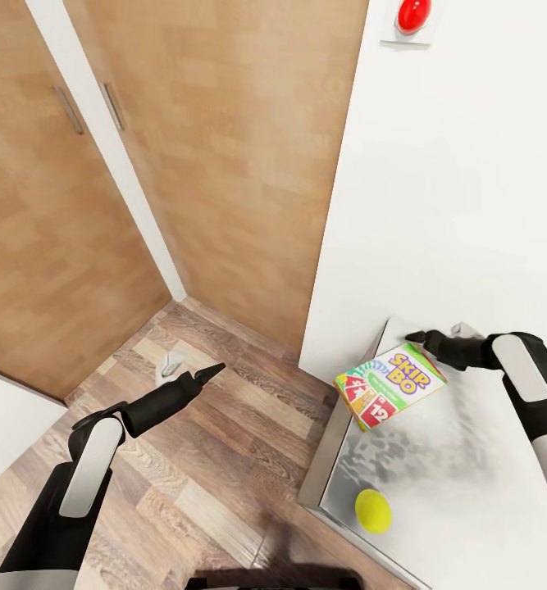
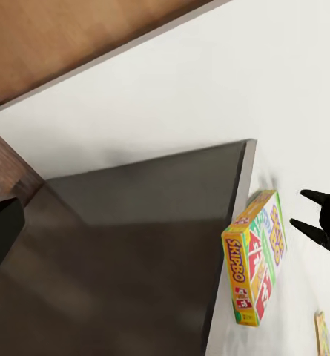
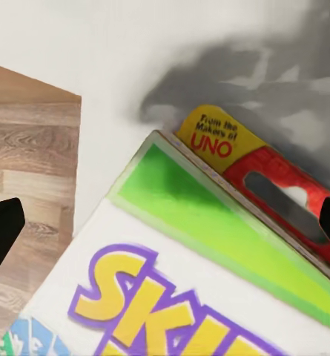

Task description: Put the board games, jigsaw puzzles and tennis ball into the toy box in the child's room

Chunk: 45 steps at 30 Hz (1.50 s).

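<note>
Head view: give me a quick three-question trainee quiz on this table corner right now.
1. True or false: the tennis ball touches the Skip-Bo box.
2. The left gripper hangs over: A) the table; B) the wood floor; C) the ball.
3. Fill in: the right gripper, at the box's edge, has its jaws ____.
Key: 1 false; 2 B; 3 open.
</note>
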### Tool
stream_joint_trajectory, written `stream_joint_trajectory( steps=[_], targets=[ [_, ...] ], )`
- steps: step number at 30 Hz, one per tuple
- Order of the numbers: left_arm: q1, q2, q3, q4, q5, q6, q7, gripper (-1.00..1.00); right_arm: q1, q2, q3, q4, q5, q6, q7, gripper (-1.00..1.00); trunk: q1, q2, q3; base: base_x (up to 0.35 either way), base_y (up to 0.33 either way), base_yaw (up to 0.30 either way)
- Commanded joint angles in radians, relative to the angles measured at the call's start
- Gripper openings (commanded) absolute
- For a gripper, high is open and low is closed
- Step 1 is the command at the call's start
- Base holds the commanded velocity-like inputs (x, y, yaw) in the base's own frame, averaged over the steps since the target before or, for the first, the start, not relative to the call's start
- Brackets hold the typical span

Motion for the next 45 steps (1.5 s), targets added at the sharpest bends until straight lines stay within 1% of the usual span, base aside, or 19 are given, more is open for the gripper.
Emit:
stream_joint_trajectory(
  steps=[1, 2, 5, 8, 11, 19, 25, 27, 28, 30, 33, 35, 36, 38, 39, 41, 42, 43, 45],
  targets=[
    [-0.001, 0.0, 0.001, 0.0, -0.001, 0.006, -0.004, 1.0, 0.017, -0.001, -0.001, -0.027, -0.01, -0.007, -0.008, 1.0, 0.001, -0.002, -0.001, -0.006, 0.0, 0.0],
    [-0.001, 0.0, 0.001, 0.0, -0.001, 0.006, -0.004, 1.0, 0.033, -0.001, -0.002, -0.053, -0.01, -0.019, -0.007, 1.0, 0.001, -0.002, -0.001, -0.005, 0.0, 0.0],
    [-0.001, 0.0, 0.001, 0.0, -0.001, 0.006, -0.004, 1.0, 0.047, -0.002, -0.002, -0.078, -0.009, -0.033, -0.006, 1.0, 0.001, -0.002, -0.001, -0.004, 0.0, 0.0],
    [-0.001, 0.0, 0.0, 0.0, -0.002, 0.006, -0.003, 1.0, 0.081, -0.004, -0.003, -0.146, -0.008, -0.08, -0.006, 1.0, 0.001, -0.002, -0.001, -0.003, 0.0, 0.0],
    [-0.001, 0.0, 0.0, 0.0, -0.002, 0.005, -0.004, 1.0, 0.096, -0.006, -0.004, -0.179, -0.007, -0.101, -0.007, 1.0, 0.001, -0.002, -0.001, -0.002, 0.0, 0.0],
    [0.001, 0.0, 0.001, 0.002, -0.004, 0.002, -0.005, 1.0, 0.115, -0.015, -0.005, -0.231, -0.007, -0.122, -0.007, 1.0, 0.001, -0.002, -0.001, 0.0, 0.0, -0.002],
    [0.0, 0.001, 0.001, 0.034, -0.005, -0.019, -0.007, 1.0, 0.121, -0.018, -0.005, -0.277, -0.006, -0.127, -0.012, 1.0, 0.001, -0.002, 0.002, 0.0, 0.0, -0.082],
    [-0.003, 0.001, 0.001, 0.075, -0.004, -0.038, -0.016, 1.0, 0.123, -0.019, -0.004, -0.297, -0.006, -0.127, -0.014, 1.0, 0.001, -0.002, 0.003, 0.0, 0.0, -0.148],
    [-0.003, 0.001, 0.001, 0.075, -0.004, -0.038, -0.016, 1.0, 0.123, -0.019, -0.004, -0.297, -0.006, -0.127, -0.014, 1.0, 0.001, -0.002, 0.004, 0.0, 0.0, -0.156],
    [-0.008, 0.001, 0.001, 0.125, -0.005, -0.062, -0.037, 1.0, 0.124, -0.021, -0.005, -0.31, -0.007, -0.118, -0.015, 1.0, 0.001, -0.002, 0.005, 0.0, 0.0, -0.175],
    [-0.013, 0.0, 0.001, 0.151, -0.005, -0.074, -0.052, 1.0, 0.125, -0.022, -0.005, -0.314, -0.007, -0.111, -0.015, 1.0, 0.001, -0.002, 0.008, 0.0, 0.0, -0.186],
    [-0.024, 0.0, 0.001, 0.21, -0.007, -0.1, -0.085, 1.0, 0.125, -0.024, -0.005, -0.321, -0.008, -0.091, -0.015, 1.0, 0.001, -0.002, 0.01, 0.0, 0.0, -0.199],
    [-0.024, 0.0, 0.001, 0.21, -0.007, -0.1, -0.085, 1.0, 0.125, -0.024, -0.005, -0.321, -0.008, -0.091, -0.015, 1.0, 0.001, -0.002, 0.011, 0.0, 0.0, -0.202],
    [-0.039, 0.001, 0.001, 0.274, -0.009, -0.127, -0.119, 1.0, 0.125, -0.026, -0.005, -0.325, -0.008, -0.073, -0.015, 1.0, 0.001, -0.002, 0.013, 0.0, 0.0, -0.209],
    [-0.039, 0.001, 0.001, 0.274, -0.009, -0.127, -0.119, 1.0, 0.125, -0.026, -0.005, -0.325, -0.008, -0.073, -0.015, 1.0, 0.001, -0.002, 0.014, 0.0, 0.0, -0.211],
    [-0.053, 0.0, 0.001, 0.339, -0.01, -0.152, -0.15, 1.0, 0.125, -0.026, -0.006, -0.328, -0.009, -0.061, -0.015, 1.0, 0.001, -0.002, 0.016, 0.0, 0.0, -0.217],
    [-0.053, 0.0, 0.001, 0.339, -0.01, -0.152, -0.15, 1.0, 0.125, -0.026, -0.006, -0.328, -0.009, -0.061, -0.015, 1.0, 0.001, -0.002, 0.017, 0.0, 0.0, -0.22],
    [-0.061, 0.0, 0.001, 0.369, -0.01, -0.165, -0.164, 1.0, 0.125, -0.027, -0.006, -0.329, -0.009, -0.057, -0.015, 1.0, 0.001, -0.002, 0.018, 0.0, 0.0, -0.225],
    [-0.069, -0.001, 0.001, 0.4, -0.011, -0.176, -0.175, 1.0, 0.125, -0.027, -0.006, -0.329, -0.009, -0.054, -0.015, 1.0, 0.001, -0.002, 0.02, 0.0, 0.0, -0.227]
  ],
)
